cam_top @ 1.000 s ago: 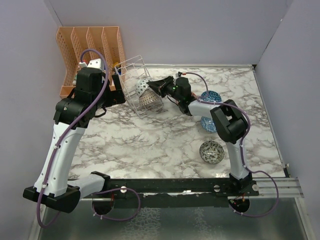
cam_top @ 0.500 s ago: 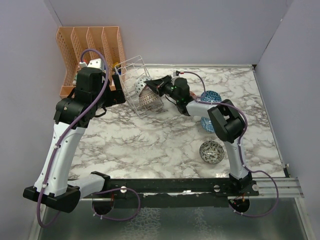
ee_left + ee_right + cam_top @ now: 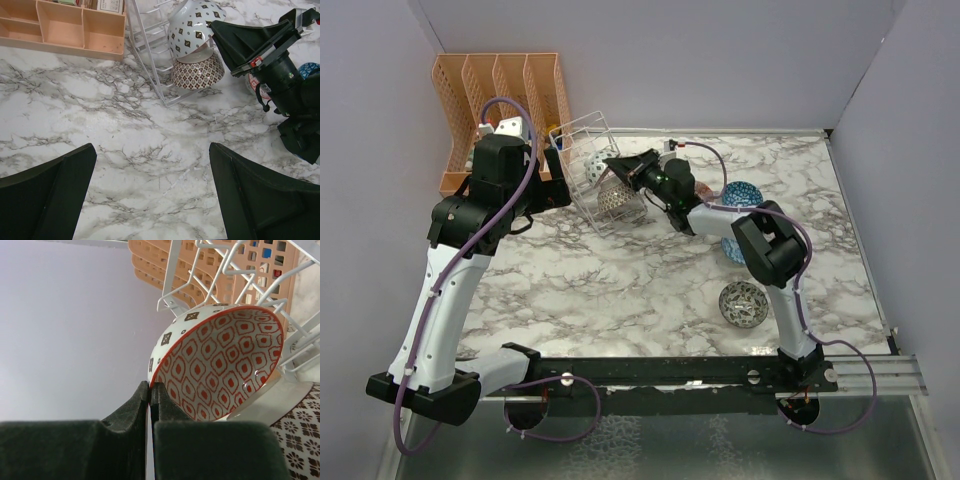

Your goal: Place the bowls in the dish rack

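Note:
My right gripper is shut on the rim of a reddish-pink patterned bowl and holds it tilted among the wires of the silvery dish rack. From above, the bowl sits in the rack with my right gripper beside it. A brown bowl rests low in the rack. A blue bowl and a dark grey-green bowl lie on the table at the right. My left gripper is open and empty above bare table, left of the rack.
A peach slotted organiser stands against the back-left wall behind the rack. Another bowl is mostly hidden by the right arm. Walls close off the left, back and right sides of the marble table.
My right gripper has moved left with the reddish-pink bowl, carrying it further into the rack above the brown bowl. The left arm has not moved.

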{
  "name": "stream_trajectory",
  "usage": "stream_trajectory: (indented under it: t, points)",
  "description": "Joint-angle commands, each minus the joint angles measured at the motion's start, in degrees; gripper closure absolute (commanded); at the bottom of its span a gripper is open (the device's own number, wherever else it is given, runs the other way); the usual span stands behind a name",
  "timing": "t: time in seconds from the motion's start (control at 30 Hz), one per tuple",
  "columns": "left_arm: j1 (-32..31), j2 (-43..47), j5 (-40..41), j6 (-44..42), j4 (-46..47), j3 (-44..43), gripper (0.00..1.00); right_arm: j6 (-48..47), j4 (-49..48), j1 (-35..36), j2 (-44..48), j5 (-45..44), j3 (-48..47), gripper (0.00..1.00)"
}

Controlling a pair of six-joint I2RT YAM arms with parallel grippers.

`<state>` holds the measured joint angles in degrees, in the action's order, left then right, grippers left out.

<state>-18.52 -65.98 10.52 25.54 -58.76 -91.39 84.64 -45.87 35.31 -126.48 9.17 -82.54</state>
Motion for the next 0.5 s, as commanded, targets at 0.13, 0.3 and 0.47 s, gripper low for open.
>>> stream_trajectory:
  t: [0.13, 0.3, 0.47]
  points:
    - [-0.3, 0.1, 0.5, -0.4, 1.0, -0.6, 0.01, -2.1, -8.7, 0.9, 3.0, -4.3, 1.5, 0.99]
    - [-0.3, 0.1, 0.4, -0.4, 1.0, -0.3, 0.01, -4.6, -8.4, 1.7, 5.4, -7.3, 3.5, 0.99]
    - [-0.4, -0.1, -0.1, -0.3, 1.1, -0.2, 0.01, -3.2, -9.4, 2.3, 4.5, -7.7, 3.9, 0.99]
